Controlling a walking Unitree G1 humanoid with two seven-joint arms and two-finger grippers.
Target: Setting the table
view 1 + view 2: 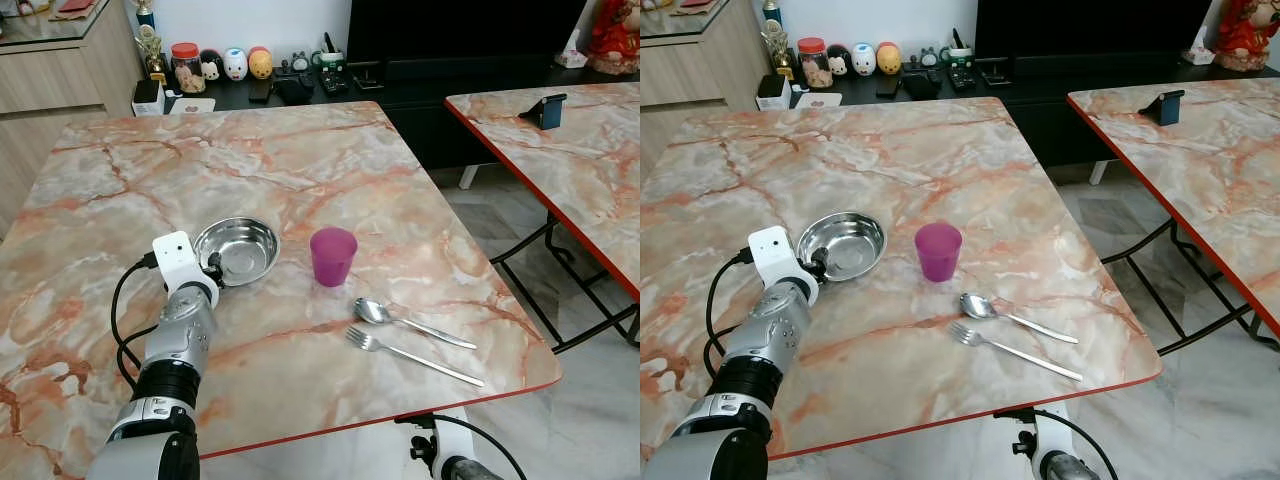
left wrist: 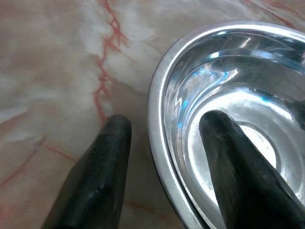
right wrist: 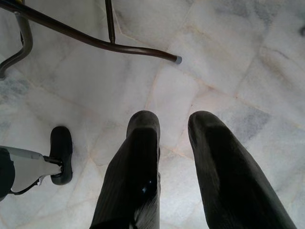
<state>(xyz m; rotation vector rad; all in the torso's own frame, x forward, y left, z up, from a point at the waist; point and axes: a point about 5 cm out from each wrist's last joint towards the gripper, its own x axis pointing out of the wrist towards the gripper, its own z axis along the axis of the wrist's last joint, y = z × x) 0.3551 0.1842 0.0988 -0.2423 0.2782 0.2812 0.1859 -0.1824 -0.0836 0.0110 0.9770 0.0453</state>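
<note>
where the wrist looks, left hand (image 2: 164, 126) straddles bowl (image 2: 228, 95) rim – fingers apart.

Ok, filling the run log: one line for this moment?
left claw open, straddling steel bowl rim | right claw idle | purple cup untouched

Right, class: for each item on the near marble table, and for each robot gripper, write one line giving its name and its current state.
Steel bowl: upright, empty, rim between the left gripper's fingers.
Purple cup: upright, standing free beside the bowl.
Spoon: lying flat, untouched.
Fork: lying flat beside the spoon, untouched.
Left gripper: open, one finger inside the bowl, one outside.
Right gripper: open, empty, hanging over the floor.
</note>
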